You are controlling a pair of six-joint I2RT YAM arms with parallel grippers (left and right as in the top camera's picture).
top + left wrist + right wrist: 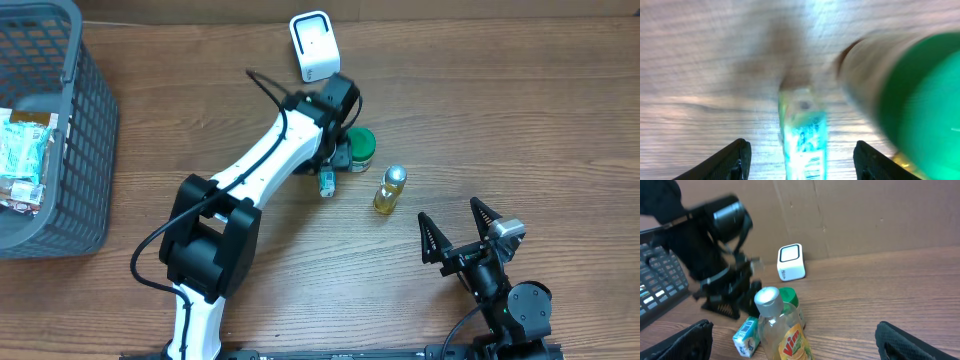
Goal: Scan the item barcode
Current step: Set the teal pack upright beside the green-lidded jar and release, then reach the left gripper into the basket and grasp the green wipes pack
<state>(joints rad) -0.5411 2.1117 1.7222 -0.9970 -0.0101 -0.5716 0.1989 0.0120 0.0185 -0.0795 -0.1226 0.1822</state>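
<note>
While the left tool (802, 162) hangs over it, a small box (327, 184) with blue, green and white print sits on the wooden counter (500, 100), near the middle in the overhead view. The left wrist view shows that tool's two dark fingers spread apart, one on each side of the box, with bare counter between each finger and the box. That view is blurred, so the print cannot be read.

At about 1 o'clock from the box, just beside it, is a jar with a green lid (361, 147). At 3 o'clock, near it, a clear bottle (390, 189) of yellow liquid with a silver cap stands upright. At 12 o'clock, well apart, a white scanner (314, 45) stands near the counter's far edge. At 9 o'clock, far off, a grey basket (90, 120) holds packets.

At 4 o'clock from the box, beyond the bottle, the right tool (457, 228) has its fingers wide apart, holding nothing.
</note>
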